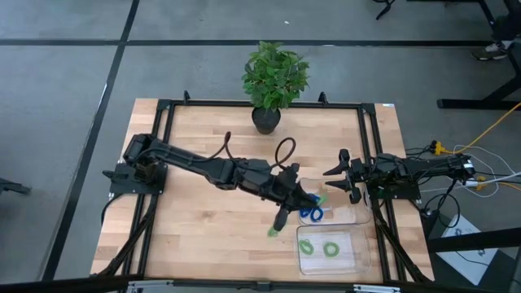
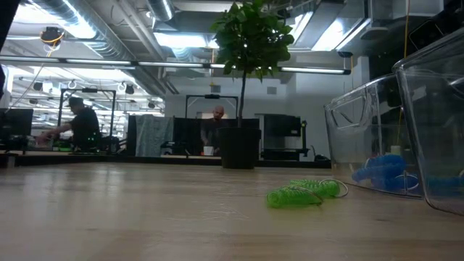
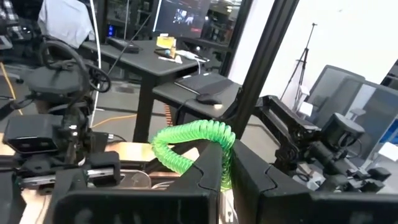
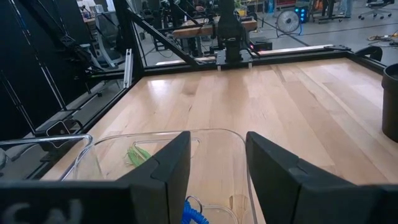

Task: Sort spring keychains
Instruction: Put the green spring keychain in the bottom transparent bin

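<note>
My left gripper (image 1: 316, 199) reaches level from the table's left and hangs above the far clear tray (image 1: 350, 216), shut on a green spring keychain (image 3: 193, 140). Blue keychains (image 1: 311, 214) lie in that far tray. Two green ones (image 1: 319, 247) lie in the near tray (image 1: 354, 254). Another green keychain (image 1: 273, 232) lies flat on the wood just left of the trays, also in the low view (image 2: 301, 193). My right gripper (image 1: 337, 174) waits open at the table's right side, pointing left over the trays. My left gripper pinches one end of the green coil (image 3: 225, 163) between its two fingers, which point level toward the table's right. The rest of the coil arches up and out beyond the fingertips, its free end (image 3: 163, 155) curving back down. It is lifted clear of the table and trays.
A potted plant (image 1: 274, 81) stands at the middle of the table's far edge. A black frame (image 1: 368, 146) borders the wood. Bare wood stretches left of the trays. People sit at desks in the room beyond the table (image 2: 80, 123).
</note>
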`<state>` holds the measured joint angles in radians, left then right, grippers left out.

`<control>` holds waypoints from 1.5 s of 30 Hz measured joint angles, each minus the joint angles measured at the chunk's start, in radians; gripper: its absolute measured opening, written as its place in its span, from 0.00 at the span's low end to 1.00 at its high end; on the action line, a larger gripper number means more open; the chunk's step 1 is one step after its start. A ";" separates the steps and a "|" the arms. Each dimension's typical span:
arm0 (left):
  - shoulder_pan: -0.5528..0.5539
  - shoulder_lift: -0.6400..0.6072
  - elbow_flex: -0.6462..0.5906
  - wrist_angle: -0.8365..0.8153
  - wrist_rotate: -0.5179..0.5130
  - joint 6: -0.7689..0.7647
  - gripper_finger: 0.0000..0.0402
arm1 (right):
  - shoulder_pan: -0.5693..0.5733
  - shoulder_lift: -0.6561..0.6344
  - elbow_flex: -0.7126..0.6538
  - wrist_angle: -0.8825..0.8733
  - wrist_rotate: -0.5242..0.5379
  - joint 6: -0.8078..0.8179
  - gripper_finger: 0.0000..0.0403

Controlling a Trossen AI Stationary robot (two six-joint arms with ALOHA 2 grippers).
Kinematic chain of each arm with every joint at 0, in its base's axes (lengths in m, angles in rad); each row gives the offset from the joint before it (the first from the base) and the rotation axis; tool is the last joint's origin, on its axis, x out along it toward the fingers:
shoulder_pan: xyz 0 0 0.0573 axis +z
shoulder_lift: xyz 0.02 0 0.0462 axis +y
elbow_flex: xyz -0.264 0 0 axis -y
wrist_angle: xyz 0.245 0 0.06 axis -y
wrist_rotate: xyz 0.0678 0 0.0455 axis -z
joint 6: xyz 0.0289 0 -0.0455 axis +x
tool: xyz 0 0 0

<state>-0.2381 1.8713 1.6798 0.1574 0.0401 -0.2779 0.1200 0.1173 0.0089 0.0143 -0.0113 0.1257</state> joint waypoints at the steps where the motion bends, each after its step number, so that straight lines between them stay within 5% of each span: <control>1: -0.004 0.000 0.000 0.000 -0.002 0.000 0.03 | 0.000 0.000 0.000 0.000 0.000 0.000 0.38; 12: -0.016 0.015 0.088 -0.081 -0.007 -0.008 0.03 | 0.000 0.000 0.000 0.000 0.000 0.000 0.38; 24: -0.020 0.206 0.255 -0.205 0.078 -0.060 0.03 | 0.000 0.000 0.000 0.000 0.000 0.000 0.38; 38: -0.015 0.361 0.262 -0.205 0.481 -0.363 0.03 | 0.000 0.000 0.000 0.000 0.000 0.000 0.38; 45: -0.038 0.393 0.262 -0.211 0.472 -0.364 0.04 | 0.000 0.000 0.000 0.000 0.000 0.000 0.38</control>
<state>-0.2761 2.2643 1.9423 -0.0540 0.5119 -0.6423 0.1200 0.1173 0.0090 0.0143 -0.0113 0.1257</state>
